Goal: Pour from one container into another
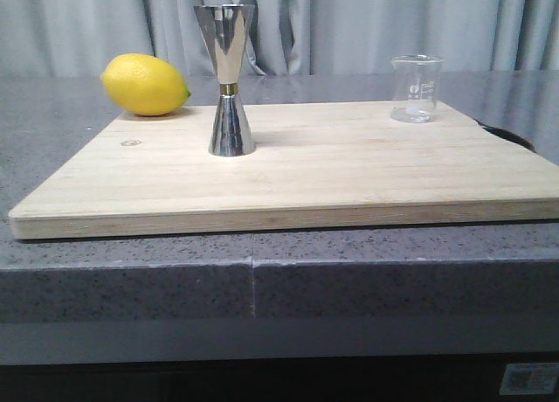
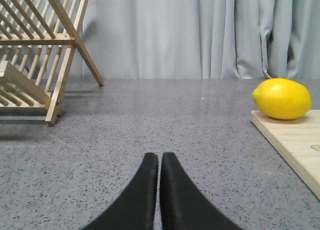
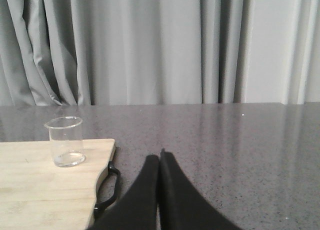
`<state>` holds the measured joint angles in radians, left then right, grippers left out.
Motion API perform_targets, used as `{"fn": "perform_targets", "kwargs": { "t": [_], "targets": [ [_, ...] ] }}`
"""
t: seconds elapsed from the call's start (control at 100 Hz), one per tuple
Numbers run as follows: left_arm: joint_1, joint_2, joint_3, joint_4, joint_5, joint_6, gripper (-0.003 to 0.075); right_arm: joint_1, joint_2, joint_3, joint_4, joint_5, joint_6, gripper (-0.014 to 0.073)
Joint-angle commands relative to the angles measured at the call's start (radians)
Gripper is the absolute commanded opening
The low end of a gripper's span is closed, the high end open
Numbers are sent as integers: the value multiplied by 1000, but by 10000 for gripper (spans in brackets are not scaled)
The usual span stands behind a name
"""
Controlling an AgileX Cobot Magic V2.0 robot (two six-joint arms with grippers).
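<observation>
**Jigger and beaker upright on board, both grippers clear and closed**

Front view: a steel jigger (image 1: 231,79) is stood upright near the middle of a bamboo cutting board (image 1: 349,179), larger cup up, so it is reachable from either side. A small glass beaker (image 1: 416,88) is set upright at the board's far right corner, well apart from the jigger; whether any liquid is in either cannot be told. A lemon (image 1: 145,85) is rested at the far left corner, partly on the board. The board is laid on a speckled grey countertop (image 1: 131,288); a grey curtain is hung behind.

Left wrist view: the left gripper (image 2: 160,160) is seen clenched, fingertips together, nothing held, over bare counter beside the board's edge. The lemon is seen on the board corner. A wooden dish rack (image 2: 35,55) is stood on the counter, well apart.

Right wrist view: the right gripper (image 3: 160,157) is clenched empty too, over the counter just off the board's black handle (image 3: 107,190). The beaker is seen near that end. This layout fits either before a pour or after one.
</observation>
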<state>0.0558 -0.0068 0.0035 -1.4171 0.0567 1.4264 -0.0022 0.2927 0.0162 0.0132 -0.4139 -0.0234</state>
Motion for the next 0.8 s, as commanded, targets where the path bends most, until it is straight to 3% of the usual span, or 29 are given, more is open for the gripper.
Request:
{"fn": "perform_targets", "kwargs": {
  "t": [0.0,0.36,0.79],
  "targets": [
    [-9,-20,28,-4,-3,0,-19,3,-64,1,5,-23,-2,-70],
    [-9,-20,28,-4,-3,0,-19,3,-319,5,3,228,-2,-70],
    [-9,-20,28,-4,-2,0,-19,3,-320,5,3,382,-2,-70]
  ]
}}
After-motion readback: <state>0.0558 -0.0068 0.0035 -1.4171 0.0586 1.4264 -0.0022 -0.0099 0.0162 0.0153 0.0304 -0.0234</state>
